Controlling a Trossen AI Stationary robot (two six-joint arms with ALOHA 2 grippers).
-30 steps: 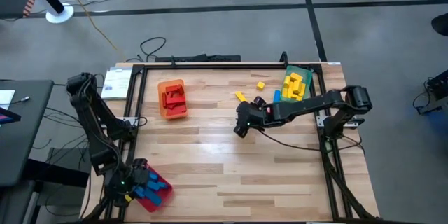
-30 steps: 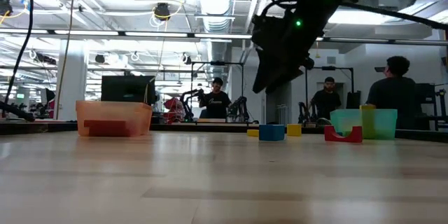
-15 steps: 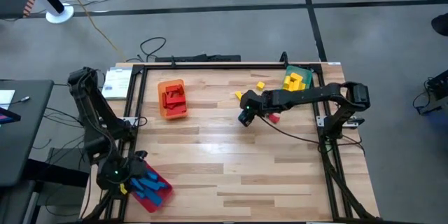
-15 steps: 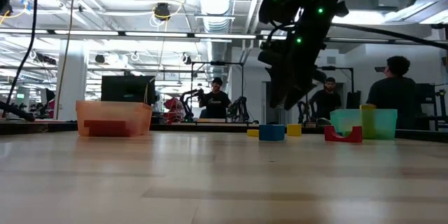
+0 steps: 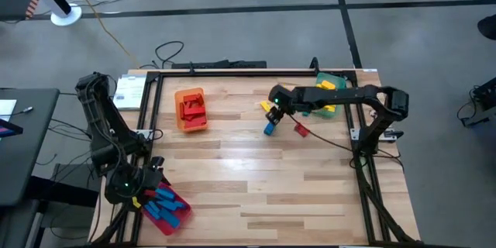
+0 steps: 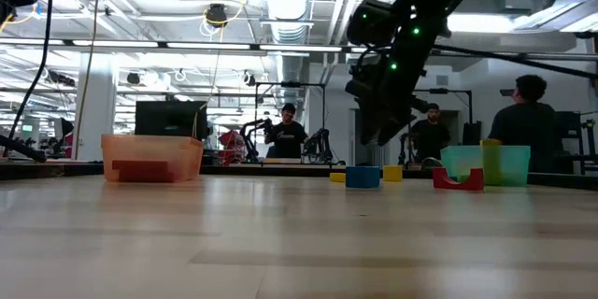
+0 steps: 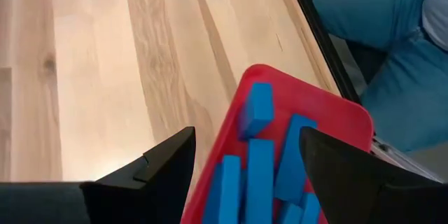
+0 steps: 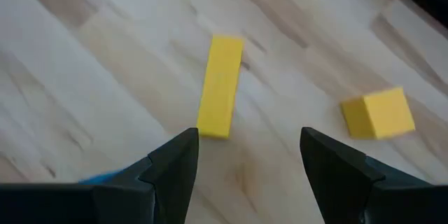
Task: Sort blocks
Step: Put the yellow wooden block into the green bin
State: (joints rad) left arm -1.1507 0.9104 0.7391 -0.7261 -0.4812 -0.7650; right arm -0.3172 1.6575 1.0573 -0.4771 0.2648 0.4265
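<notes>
High view: most blocks look sorted; a few remain under the right tool, spread empty.

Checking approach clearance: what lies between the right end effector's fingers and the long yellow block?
Only bare wood. The right wrist view shows the long yellow block ahead of the open right end effector, nothing between them.
</notes>
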